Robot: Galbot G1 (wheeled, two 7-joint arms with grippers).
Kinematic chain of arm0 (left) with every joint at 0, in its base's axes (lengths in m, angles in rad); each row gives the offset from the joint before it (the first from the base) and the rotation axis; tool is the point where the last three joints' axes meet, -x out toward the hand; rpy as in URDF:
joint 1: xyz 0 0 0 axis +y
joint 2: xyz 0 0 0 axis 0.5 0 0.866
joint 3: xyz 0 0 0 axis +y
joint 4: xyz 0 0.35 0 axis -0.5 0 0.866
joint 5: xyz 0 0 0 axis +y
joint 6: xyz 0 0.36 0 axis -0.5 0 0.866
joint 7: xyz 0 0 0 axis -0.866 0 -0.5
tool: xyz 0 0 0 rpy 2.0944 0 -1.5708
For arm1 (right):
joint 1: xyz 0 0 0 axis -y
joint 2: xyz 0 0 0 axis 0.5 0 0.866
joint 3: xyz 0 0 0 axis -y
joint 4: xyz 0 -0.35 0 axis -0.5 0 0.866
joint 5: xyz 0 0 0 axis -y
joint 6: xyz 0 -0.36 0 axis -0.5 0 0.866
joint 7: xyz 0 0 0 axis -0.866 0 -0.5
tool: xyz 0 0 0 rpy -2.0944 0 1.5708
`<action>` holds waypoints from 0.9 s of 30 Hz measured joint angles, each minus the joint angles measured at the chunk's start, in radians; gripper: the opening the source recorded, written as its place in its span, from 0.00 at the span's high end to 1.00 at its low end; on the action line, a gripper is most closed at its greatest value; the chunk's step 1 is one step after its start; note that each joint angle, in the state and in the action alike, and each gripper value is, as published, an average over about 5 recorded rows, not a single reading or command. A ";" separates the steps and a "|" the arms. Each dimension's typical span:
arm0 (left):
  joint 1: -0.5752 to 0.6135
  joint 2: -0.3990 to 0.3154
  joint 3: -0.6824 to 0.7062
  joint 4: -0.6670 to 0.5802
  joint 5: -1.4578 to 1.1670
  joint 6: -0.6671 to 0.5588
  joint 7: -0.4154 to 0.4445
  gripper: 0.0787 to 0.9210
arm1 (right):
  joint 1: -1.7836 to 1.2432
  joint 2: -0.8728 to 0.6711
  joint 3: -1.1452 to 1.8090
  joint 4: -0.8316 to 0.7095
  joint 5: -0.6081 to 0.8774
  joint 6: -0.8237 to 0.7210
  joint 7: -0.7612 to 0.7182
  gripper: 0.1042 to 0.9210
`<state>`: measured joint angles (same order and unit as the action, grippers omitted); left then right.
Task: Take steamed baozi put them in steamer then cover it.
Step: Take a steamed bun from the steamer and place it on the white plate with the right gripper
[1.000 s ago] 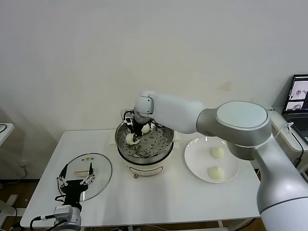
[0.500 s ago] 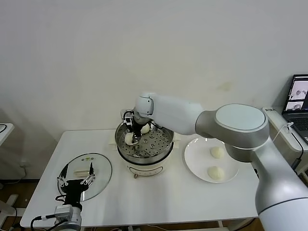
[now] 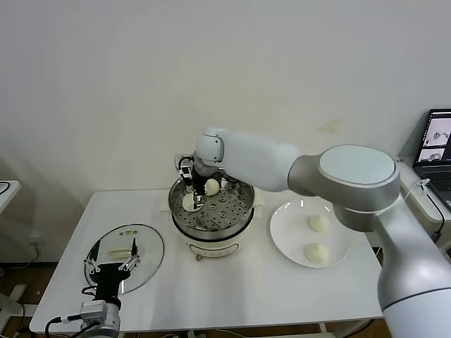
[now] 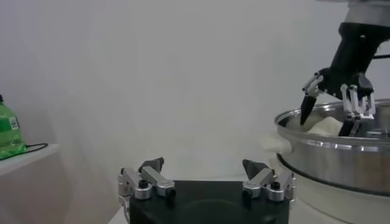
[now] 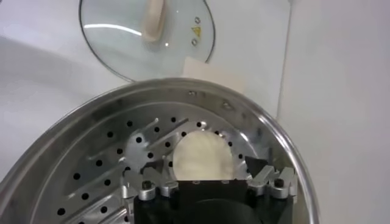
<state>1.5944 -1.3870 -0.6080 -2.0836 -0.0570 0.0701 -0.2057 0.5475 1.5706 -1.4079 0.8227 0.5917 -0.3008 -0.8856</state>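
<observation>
Two baozi (image 3: 211, 186) in steamer (image 3: 211, 232), right gripper (image 3: 193, 199) now released, risen slightly.

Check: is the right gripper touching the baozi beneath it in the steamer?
Apart. The right wrist view shows the right gripper open, its fingertips either side of the baozi, which lies on the steamer tray.

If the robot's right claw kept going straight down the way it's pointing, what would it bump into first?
Most likely the baozi lying on the steamer tray. The open right gripper points down right above that bun, its fingers on either side, so the fingertips might instead reach the tray; depth is hard to judge.
</observation>
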 measured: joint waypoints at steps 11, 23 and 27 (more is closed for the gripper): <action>0.006 -0.008 0.016 -0.004 0.010 0.000 0.000 0.12 | 0.128 -0.087 -0.060 0.081 -0.036 0.009 -0.009 0.12; 0.025 -0.007 0.036 -0.010 0.042 -0.002 -0.001 0.12 | 0.177 -0.364 -0.057 0.255 -0.159 0.031 0.005 0.12; 0.027 -0.006 0.042 -0.008 0.055 -0.003 -0.001 0.12 | 0.156 -0.497 -0.032 0.338 -0.224 0.037 0.010 0.12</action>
<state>1.6212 -1.3929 -0.5658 -2.0919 -0.0024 0.0673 -0.2063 0.7037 1.0736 -1.4394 1.1609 0.3676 -0.2638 -0.8759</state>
